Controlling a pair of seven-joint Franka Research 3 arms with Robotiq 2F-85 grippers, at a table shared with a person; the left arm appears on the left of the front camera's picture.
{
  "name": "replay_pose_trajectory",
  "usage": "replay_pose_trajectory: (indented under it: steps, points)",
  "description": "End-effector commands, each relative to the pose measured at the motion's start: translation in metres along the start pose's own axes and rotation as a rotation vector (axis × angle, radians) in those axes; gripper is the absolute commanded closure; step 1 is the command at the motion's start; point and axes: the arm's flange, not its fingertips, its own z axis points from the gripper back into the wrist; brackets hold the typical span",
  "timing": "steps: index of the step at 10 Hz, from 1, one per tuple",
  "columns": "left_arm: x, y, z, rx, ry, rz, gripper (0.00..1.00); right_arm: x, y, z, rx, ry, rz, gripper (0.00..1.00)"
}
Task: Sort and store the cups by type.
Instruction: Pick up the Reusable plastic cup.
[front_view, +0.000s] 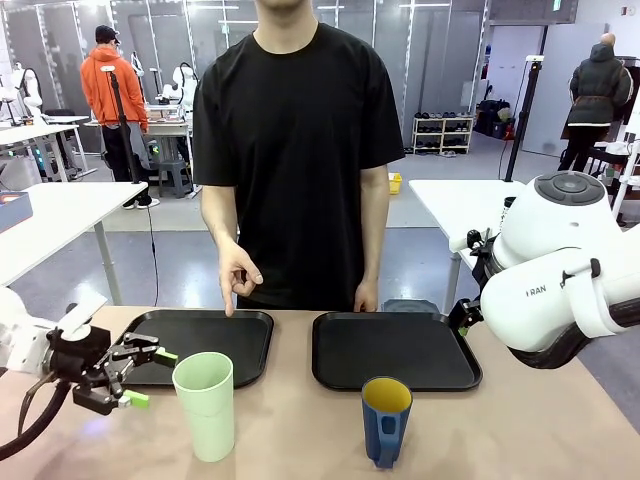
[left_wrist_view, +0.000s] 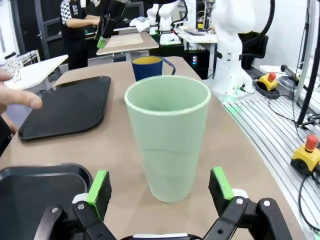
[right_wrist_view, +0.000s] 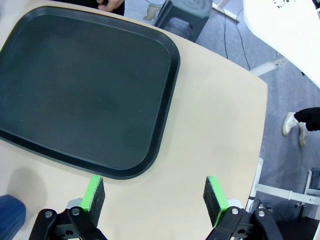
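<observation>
Left wrist view: left gripper (left_wrist_view: 160, 186) fingers spread wide, nothing held. Mint tumbler (left_wrist_view: 167, 140) on table (left_wrist_view: 115, 142) just ahead, untouched; blue mug (left_wrist_view: 147, 66) beyond. Right wrist view: right gripper (right_wrist_view: 154, 196) spread wide, nothing held, beside right tray (right_wrist_view: 85, 85) corner. Front view: person's hand (front_view: 238, 275) at left tray (front_view: 200, 338).

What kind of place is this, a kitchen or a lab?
Probably a robotics lab: a white robot arm at the table, red emergency-stop buttons beside it, and white workbenches behind.

Left tray (front_view: 215, 335): black, lower left of centre.
Right tray (front_view: 395, 352): black, just beside it, lower centre-right.
Table (front_view: 300, 430): tan, under both trays.
Person (front_view: 295, 130): black T-shirt, centre, beyond the table.
Stool (right_wrist_view: 182, 15): grey, top edge.
</observation>
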Motion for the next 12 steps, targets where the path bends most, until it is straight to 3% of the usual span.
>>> replay_pose_trajectory:
  steps: [1, 8, 9, 12]
  points:
    - [-0.049, -0.005, -0.011, -0.024, -0.045, -0.041, 0.0, 0.001, 0.0, 0.0, 0.001, -0.001, 0.0, 0.0]
    - [-0.065, 0.008, -0.032, -0.121, -0.022, 0.01, 0.0, 0.001, 0.0, 0.0, 0.001, -0.001, 0.0, 0.0]
    - [-0.033, 0.022, -0.028, -0.076, -0.024, 0.041, 0.0, 0.001, 0.0, 0.0, 0.001, -0.001, 0.0, 0.0]
    - [-0.037, 0.021, -0.028, -0.086, -0.02, 0.051, 0.0, 0.001, 0.0, 0.0, 0.001, -0.001, 0.0, 0.0]
